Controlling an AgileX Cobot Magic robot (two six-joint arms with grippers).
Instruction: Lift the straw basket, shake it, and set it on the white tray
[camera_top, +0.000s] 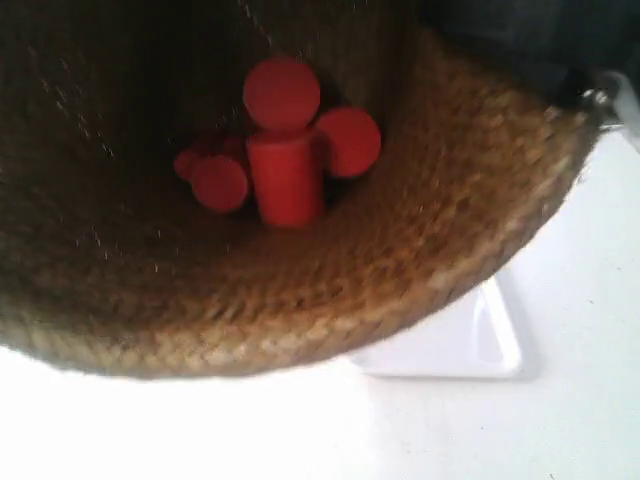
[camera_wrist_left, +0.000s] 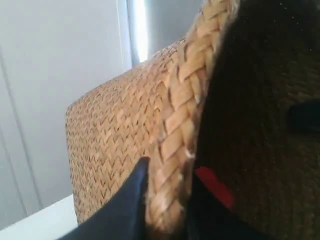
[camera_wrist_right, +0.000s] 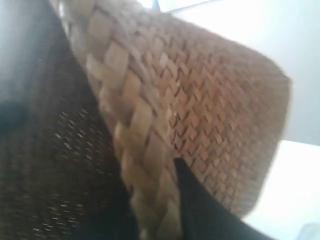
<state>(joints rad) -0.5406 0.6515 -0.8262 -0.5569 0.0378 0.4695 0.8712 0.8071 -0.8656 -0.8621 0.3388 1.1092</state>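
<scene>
Left gripper (camera_wrist_left: 167, 200) and right gripper (camera_wrist_right: 155, 210) each clamp the lifted straw basket (camera_top: 400, 260) by its rim; the white tray (camera_top: 470, 345) lies under it, lower right of the exterior frame.

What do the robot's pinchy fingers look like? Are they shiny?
The left end effector has smooth, dark fingers, nearly black, that narrow toward the tip. The right end effector looks the same, with dark, plain fingers. They look dull, not shiny. No cables show here, and the arms behind them can't be made out.
</scene>
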